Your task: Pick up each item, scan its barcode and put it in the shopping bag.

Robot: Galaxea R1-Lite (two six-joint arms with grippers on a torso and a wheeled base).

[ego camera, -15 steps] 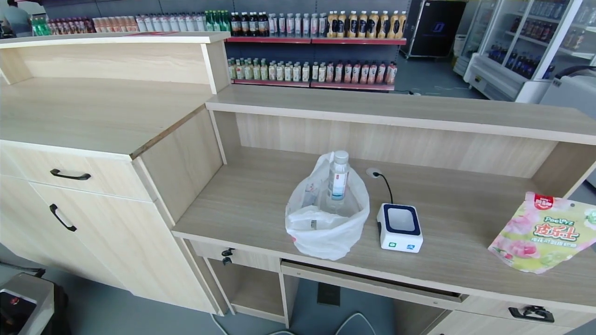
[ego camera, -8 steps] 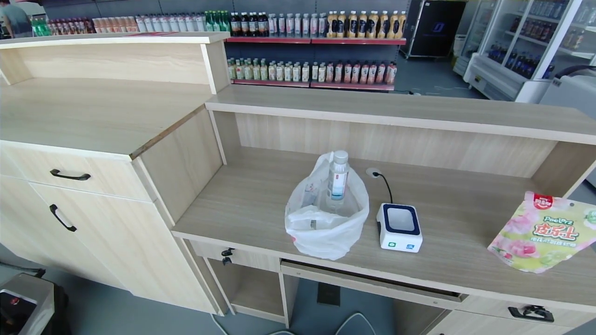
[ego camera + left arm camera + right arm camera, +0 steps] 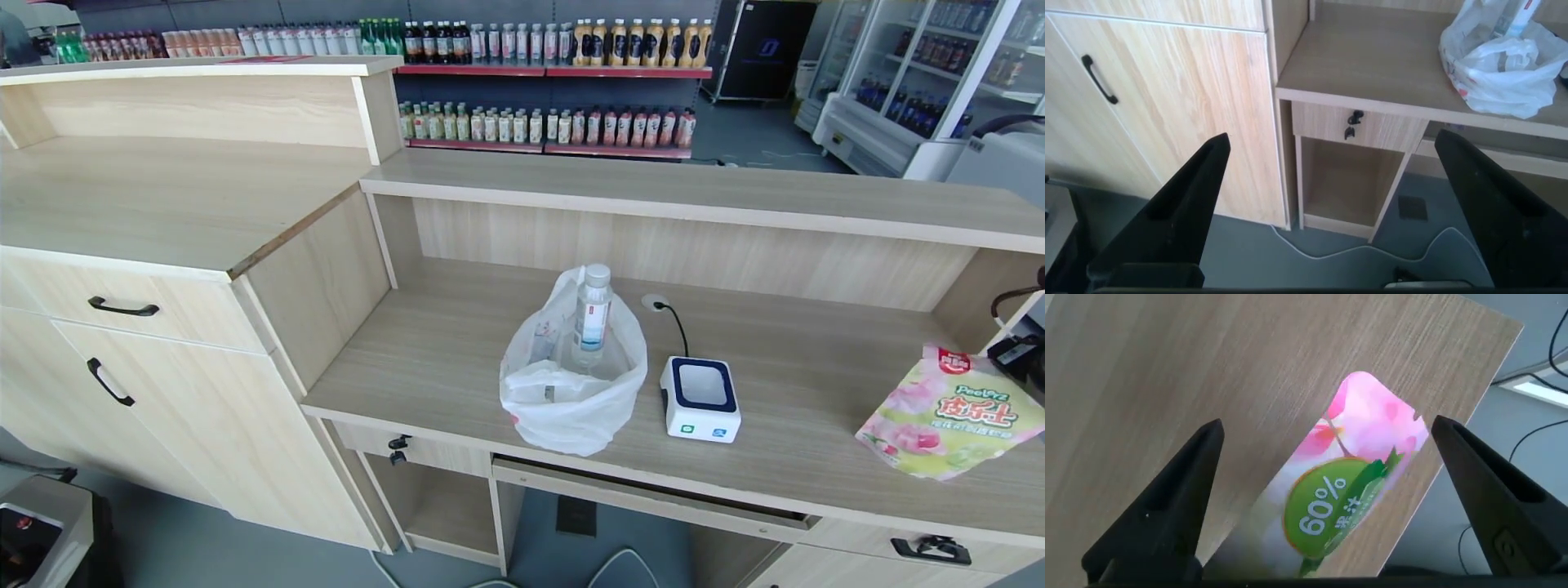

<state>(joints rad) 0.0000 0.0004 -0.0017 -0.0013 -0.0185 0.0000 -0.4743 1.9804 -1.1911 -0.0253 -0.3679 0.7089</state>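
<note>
Fingers (image 3: 1167,506) of the right gripper (image 3: 1324,423) spread wide over the snack pouch (image 3: 1351,478); it should drop squarely and pinch one edge, I reckon. Left gripper (image 3: 1331,137) gapes too.

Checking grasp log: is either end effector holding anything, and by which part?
Nothing held. Right end effector is open over the snack pouch lying on the counter; left end effector is open, clear of the shopping bag.

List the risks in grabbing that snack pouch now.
The snack pouch lies flat near the edge of the counter; the open right gripper may slide over it or push it off. The shopping bag is slumped around an upright bottle, so dropping the pouch in could tip it.
</note>
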